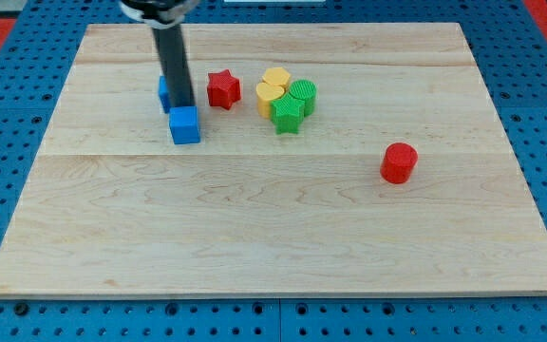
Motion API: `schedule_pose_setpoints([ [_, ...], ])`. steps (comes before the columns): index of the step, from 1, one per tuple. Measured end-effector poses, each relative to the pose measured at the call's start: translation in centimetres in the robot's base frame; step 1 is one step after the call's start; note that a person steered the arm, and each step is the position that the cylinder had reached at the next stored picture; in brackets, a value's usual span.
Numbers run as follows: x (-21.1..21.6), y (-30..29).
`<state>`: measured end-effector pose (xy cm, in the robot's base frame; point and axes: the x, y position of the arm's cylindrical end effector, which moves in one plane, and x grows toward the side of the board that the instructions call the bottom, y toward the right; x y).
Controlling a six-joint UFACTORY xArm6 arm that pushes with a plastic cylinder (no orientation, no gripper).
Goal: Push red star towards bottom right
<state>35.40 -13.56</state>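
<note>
The red star [222,88] lies on the wooden board [273,228] in the upper middle-left. My tip [180,105] is at the lower end of the dark rod, just left of the star, with a small gap between them. A blue cube [185,124] sits right below the tip. Another blue block [163,92] shows partly behind the rod on its left; its shape is hidden.
To the star's right is a tight cluster: a yellow block [275,77], a yellow heart-like block [270,95], a green star [288,114] and a green cylinder [303,94]. A red cylinder [399,162] stands alone at the right.
</note>
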Motion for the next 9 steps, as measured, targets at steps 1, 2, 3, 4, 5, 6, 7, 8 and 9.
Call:
schedule_pose_setpoints([
  [1,-4.2,-0.8],
  [2,-7.0,0.3],
  [3,-6.3,2.6],
  [4,-3.0,2.8],
  [5,0.2,3.7],
  [6,-0.2,1.4],
  [7,-3.4,0.7],
  [8,-3.8,5.9],
  [9,-1.8,8.5],
])
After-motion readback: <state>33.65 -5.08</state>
